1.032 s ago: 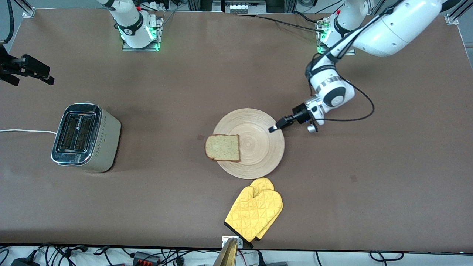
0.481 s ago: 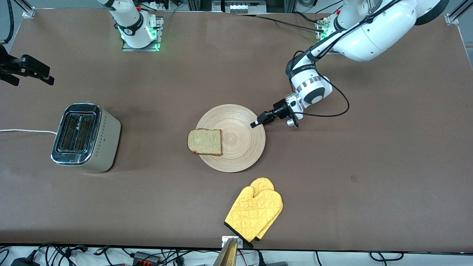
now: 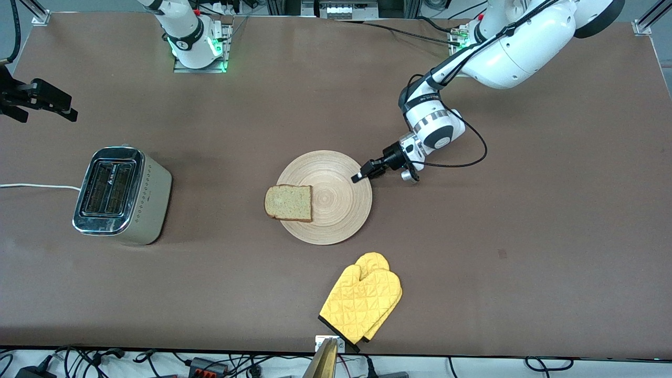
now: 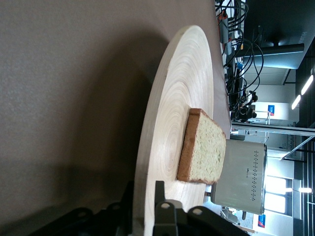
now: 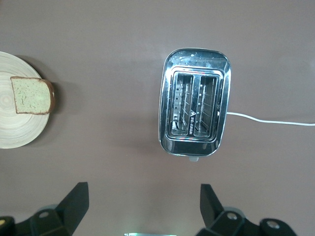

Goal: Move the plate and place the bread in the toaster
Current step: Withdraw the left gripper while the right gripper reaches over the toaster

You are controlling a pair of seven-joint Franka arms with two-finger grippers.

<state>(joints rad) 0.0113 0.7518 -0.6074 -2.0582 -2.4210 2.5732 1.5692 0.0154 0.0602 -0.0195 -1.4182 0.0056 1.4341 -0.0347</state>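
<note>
Bread (image 3: 288,202) on left-gripper-held (image 3: 363,174) plate (image 3: 336,197)

I read no clear words anywhere. The toaster (image 5: 194,115) carries a small triangular logo mark with tiny lettering between its slots, and a short line of print on its dotted side, but I cannot make out either.

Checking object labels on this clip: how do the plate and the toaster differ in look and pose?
The plate is flat, round, light wood with ring grain; the toaster is boxy, with a chrome top and beige dotted sides. The plate carries the bread, overhanging its rim; the toaster's two slots are empty. The left gripper is at the plate's rim; nothing touches the toaster. Both rest on the brown table.
</note>
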